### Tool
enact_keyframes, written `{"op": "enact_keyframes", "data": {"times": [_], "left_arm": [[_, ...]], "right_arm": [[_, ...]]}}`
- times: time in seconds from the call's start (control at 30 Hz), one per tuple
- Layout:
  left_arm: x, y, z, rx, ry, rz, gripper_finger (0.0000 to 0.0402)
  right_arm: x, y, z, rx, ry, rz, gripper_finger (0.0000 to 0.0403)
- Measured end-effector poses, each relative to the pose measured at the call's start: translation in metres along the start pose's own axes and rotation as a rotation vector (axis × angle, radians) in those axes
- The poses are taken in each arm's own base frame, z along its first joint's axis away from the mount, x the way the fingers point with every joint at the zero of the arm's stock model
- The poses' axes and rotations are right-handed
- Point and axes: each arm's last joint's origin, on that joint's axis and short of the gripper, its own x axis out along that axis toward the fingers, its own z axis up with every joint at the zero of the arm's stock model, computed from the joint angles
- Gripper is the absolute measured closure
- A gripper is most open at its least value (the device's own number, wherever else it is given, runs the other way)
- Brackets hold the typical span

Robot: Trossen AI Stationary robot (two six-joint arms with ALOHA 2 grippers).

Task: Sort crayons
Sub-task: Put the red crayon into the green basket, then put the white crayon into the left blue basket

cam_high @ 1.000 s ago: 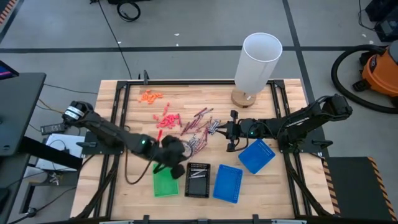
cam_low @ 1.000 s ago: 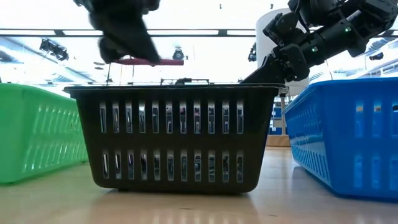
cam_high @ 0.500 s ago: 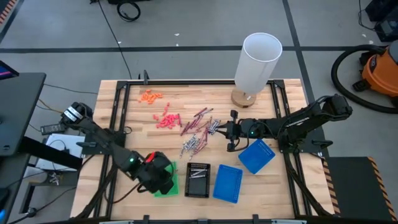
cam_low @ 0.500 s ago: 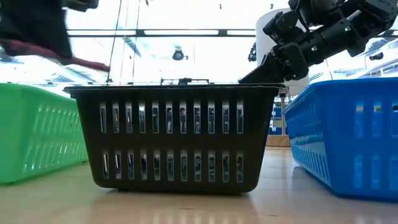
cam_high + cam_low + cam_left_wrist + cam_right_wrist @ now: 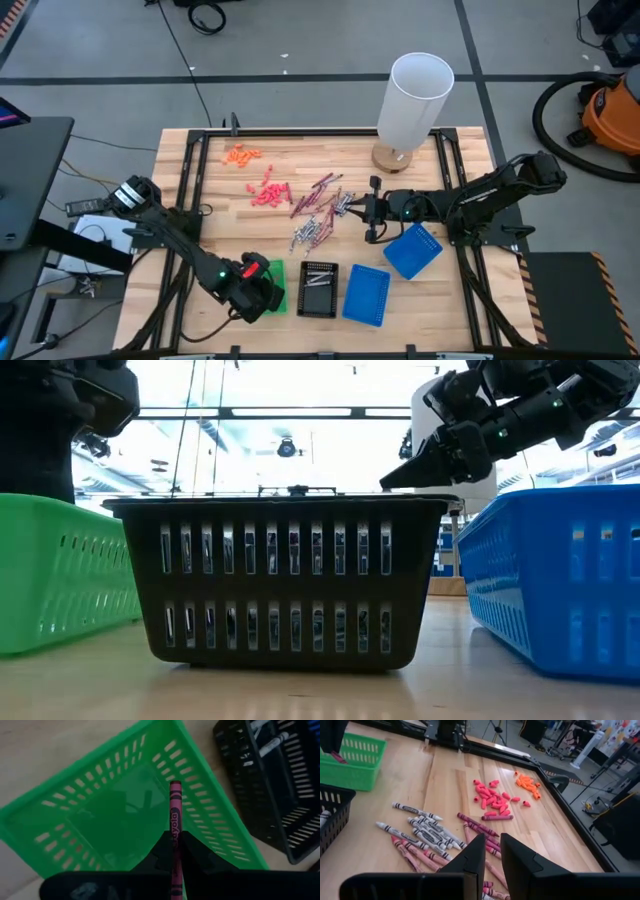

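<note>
While the left gripper [image 5: 175, 851] hangs over the green slotted plastic basket [image 5: 277, 297] at the near left of the pale wooden table [image 5: 215, 220], its two dark fingers are clamped tight on a dark red paper-wrapped crayon [image 5: 174, 827]. The left wrist view shows that crayon standing out past the fingertips, above the basket's open inside, and not yet in it. Just right of the green basket stands the black slotted plastic basket [image 5: 319, 290], with a few silvery grey crayons [image 5: 270, 742] lying on its floor. Further right is a blue slotted plastic basket [image 5: 366, 294], and a second blue basket [image 5: 412, 250] lies beyond it, turned at an angle, close under the right arm.

The right gripper [image 5: 491, 851] is held raised near the middle of the table, just right of the loose pile of dark red and silvery grey crayons [image 5: 320, 212]. Its fingers stand a small gap apart, and the right wrist view shows nothing between them; the pile lies on the wood ahead of them. Left of that pile and a little farther back lies a cluster of stubby coral-pink bits [image 5: 268, 193], and farther off to the left a smaller cluster of stubby bright orange bits [image 5: 241, 154]. A tall white cylinder on a round wooden base [image 5: 413, 103] stands at the far edge of the table, right of centre.
</note>
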Motion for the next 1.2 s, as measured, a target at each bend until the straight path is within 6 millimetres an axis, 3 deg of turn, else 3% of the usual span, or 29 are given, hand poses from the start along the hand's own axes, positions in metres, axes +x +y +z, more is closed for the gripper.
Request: {"op": "enact_keyframes", "data": {"times": [0.2, 0.57, 0.83, 1.0, 1.2], "left_arm": [[0.0, 0.0, 0.0, -0.039, -0.006, 0.001, 0.0377], [-0.002, 0.0, 0.008, -0.022, -0.018, 0.003, 0.0277], [-0.019, -0.014, 0.031, 0.094, -0.05, -0.049, 0.0272], [-0.03, -0.019, 0.053, 0.171, -0.079, 0.025, 0.0272], [-0.024, -0.019, 0.083, 0.247, -0.125, 0.074, 0.0271]], "right_arm": [[0.0, -0.001, 0.002, -0.024, -0.024, 0.005, 0.0335], [0.0, -0.001, 0.002, -0.024, -0.031, 0.032, 0.0335], [0.0, -0.001, 0.002, -0.021, -0.031, 0.032, 0.0335], [0.0, -0.001, 0.002, -0.004, -0.028, 0.033, 0.0335], [0.0, 0.0, 0.001, 0.003, -0.021, 0.035, 0.0335]]}}
